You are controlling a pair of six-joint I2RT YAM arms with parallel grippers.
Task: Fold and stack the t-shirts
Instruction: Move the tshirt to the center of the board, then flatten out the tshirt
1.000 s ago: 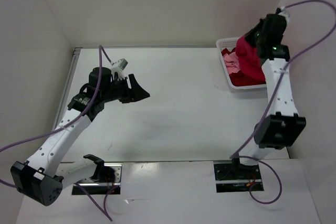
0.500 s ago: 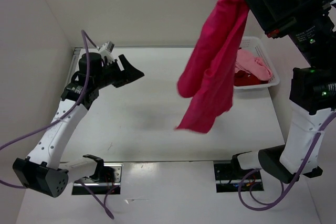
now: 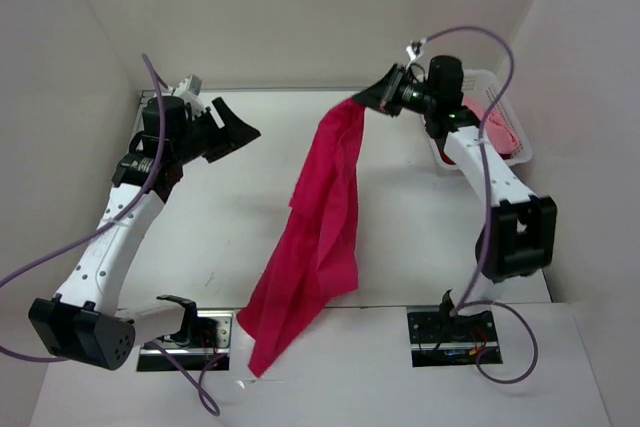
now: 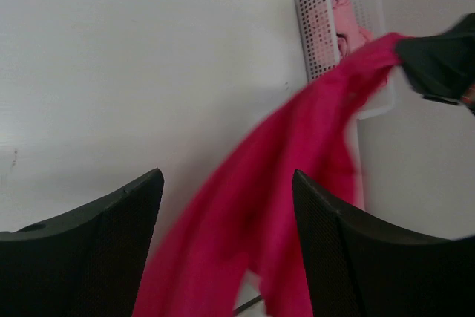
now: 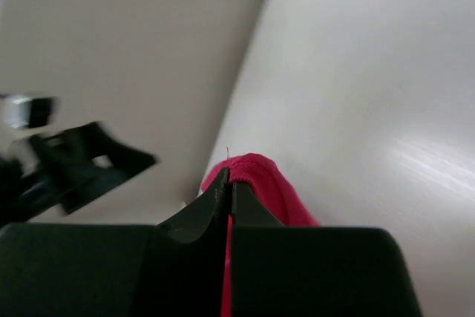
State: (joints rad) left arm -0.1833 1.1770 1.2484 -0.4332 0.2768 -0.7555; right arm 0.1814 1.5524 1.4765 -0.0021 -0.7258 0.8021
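Magenta t-shirt (image 3: 320, 237) between jaws of right gripper (image 3: 372, 99)

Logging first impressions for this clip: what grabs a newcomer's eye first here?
A bright magenta t-shirt hangs in a long drape above the table, pinched in the shut right claw. The left claw stands open and empty at far left, and the white basket in the far right corner holds more pink cloth.

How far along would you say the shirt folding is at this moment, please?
Done: nothing folded or stacked on the table. In hand: the right fingers are shut on the magenta shirt, which hangs over the table; the left fingers are open, empty. Left: folding it, then the light pink shirt in the basket and any others.
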